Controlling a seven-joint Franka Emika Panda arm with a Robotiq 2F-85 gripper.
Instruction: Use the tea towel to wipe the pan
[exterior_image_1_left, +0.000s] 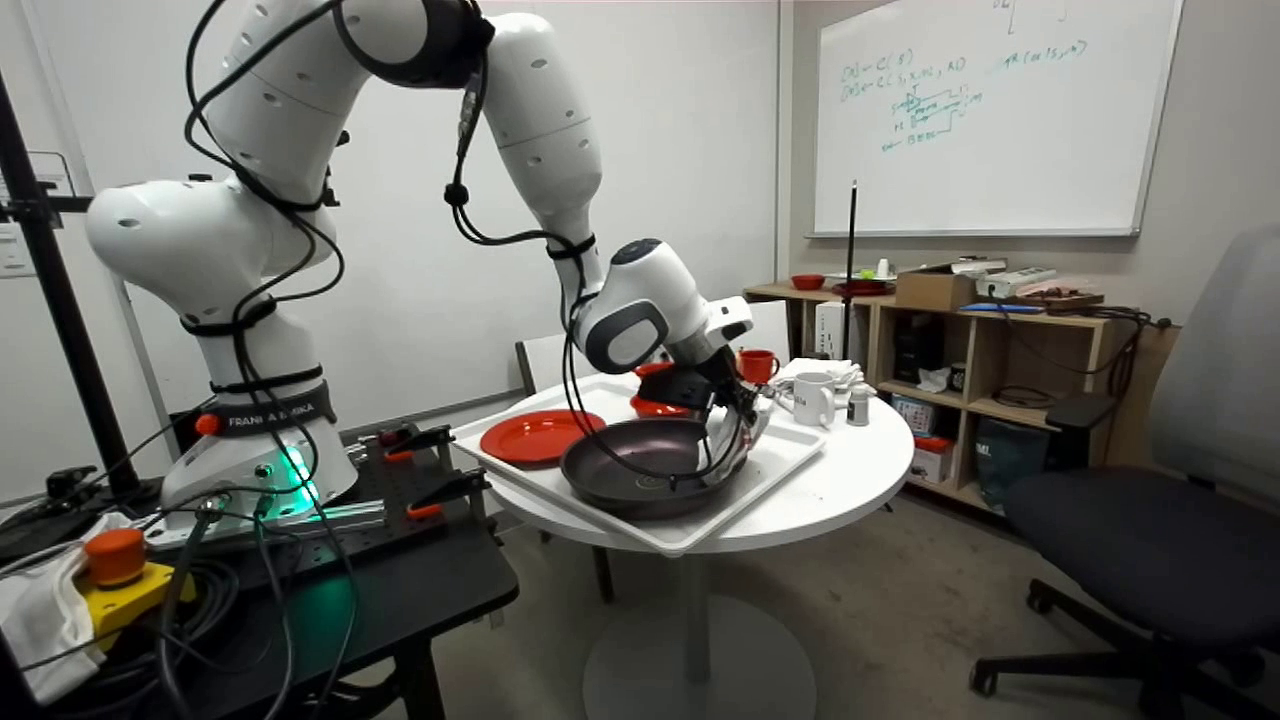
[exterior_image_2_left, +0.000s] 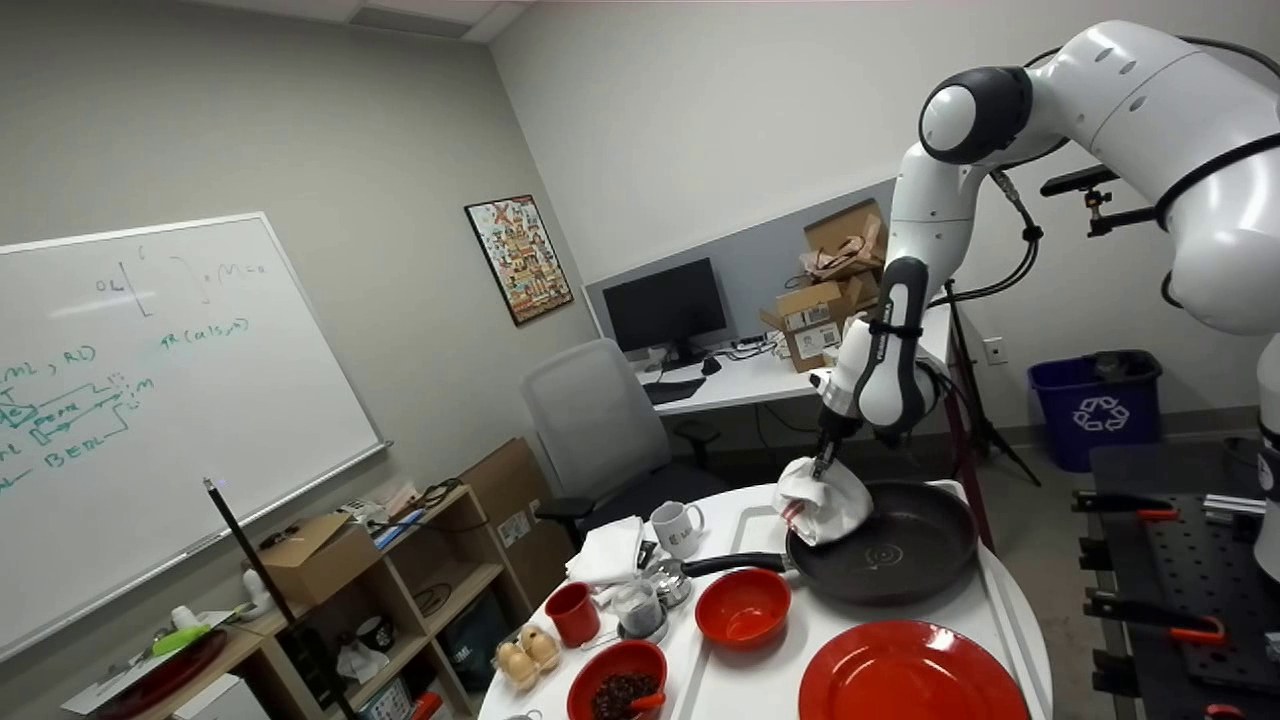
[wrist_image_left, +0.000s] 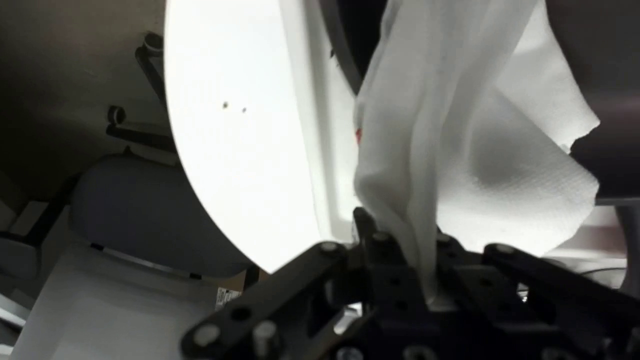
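The dark frying pan (exterior_image_1_left: 620, 485) sits on the white tray on the round table; it also shows in an exterior view (exterior_image_2_left: 905, 565), its black handle (exterior_image_2_left: 735, 564) pointing away from the robot base. My gripper (exterior_image_2_left: 822, 465) is above the handle-side edge of the pan, pointing down. It is shut on the white tea towel (exterior_image_2_left: 835, 500), which hangs bunched over the pan's rim and into the pan. In the wrist view the towel (wrist_image_left: 480, 145) is pinched between the fingers (wrist_image_left: 412, 236) and covers part of the pan (wrist_image_left: 607, 75). The towel's underside is hidden.
The tray (exterior_image_1_left: 672, 543) also carries a red plate (exterior_image_1_left: 540, 437) beside the pan and a red bowl (exterior_image_2_left: 742, 610) near the handle. A white mug (exterior_image_2_left: 677, 530), folded white cloth (exterior_image_2_left: 605, 552), red mug (exterior_image_2_left: 573, 613), eggs (exterior_image_2_left: 528, 657) and another red bowl (exterior_image_2_left: 645, 660) stand around.
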